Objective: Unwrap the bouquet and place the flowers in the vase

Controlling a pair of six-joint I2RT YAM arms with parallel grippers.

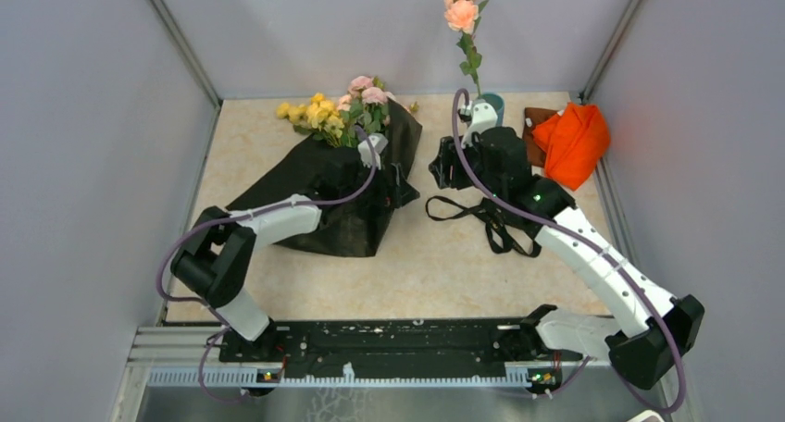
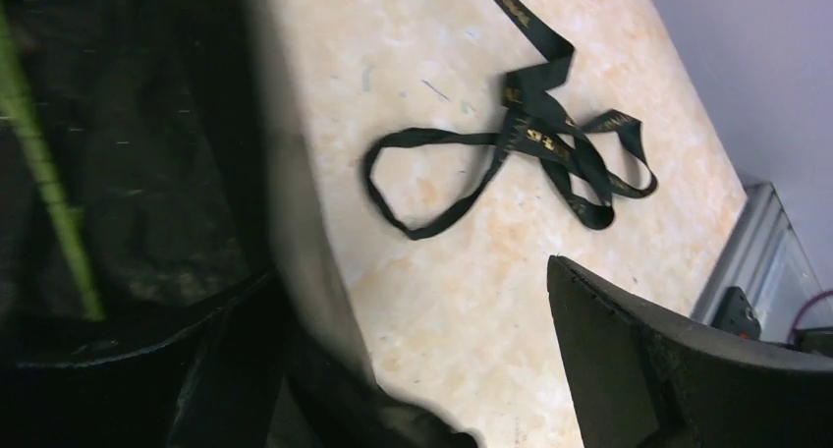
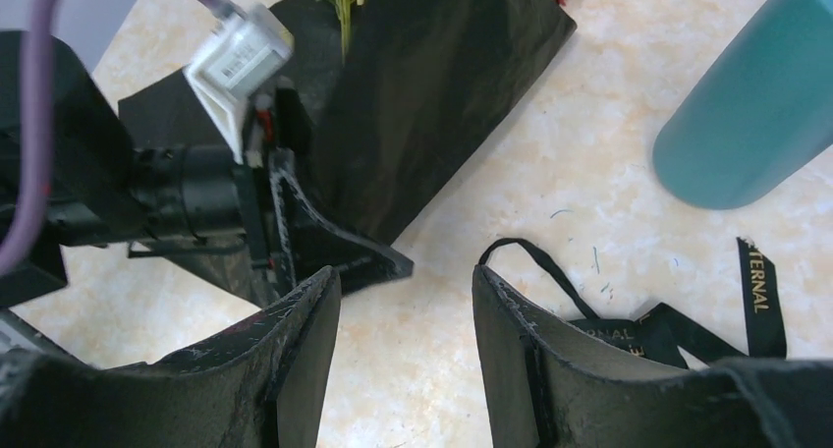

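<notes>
Spreading across the centre-left of a beige marbled tabletop (image 1: 435, 274), a glossy black wrapping sheet (image 1: 305, 177) lies opened out, its far edge reaching toward the back wall. The left gripper (image 2: 413, 276) hangs low over the sheet's right-hand edge with its fingers spread fully apart and the sheet's raised edge between them. In the left wrist view one finger is over the black sheet and the other over bare table; whether either touches the surface cannot be told. The right gripper (image 3: 405, 276), at centre-right of the overhead frame, also has its fingers parted and grasps nothing, pointing down at bare table. A crumpled orange cloth (image 1: 574, 140) sits at the upper right, against the side wall. Just left of it stands the tall slim teal-blue vase (image 3: 756, 114), upright, with a long peach-orange rose stem (image 1: 461, 15) rising from its mouth. The small pink and yellow flowers (image 1: 342, 107) lie on their sides at the sheet's far edge, well apart from the vase. A thin black ribbon (image 2: 530, 134) lies in loose loops on the table beneath the right arm, right of the sheet and in front of the vase.
</notes>
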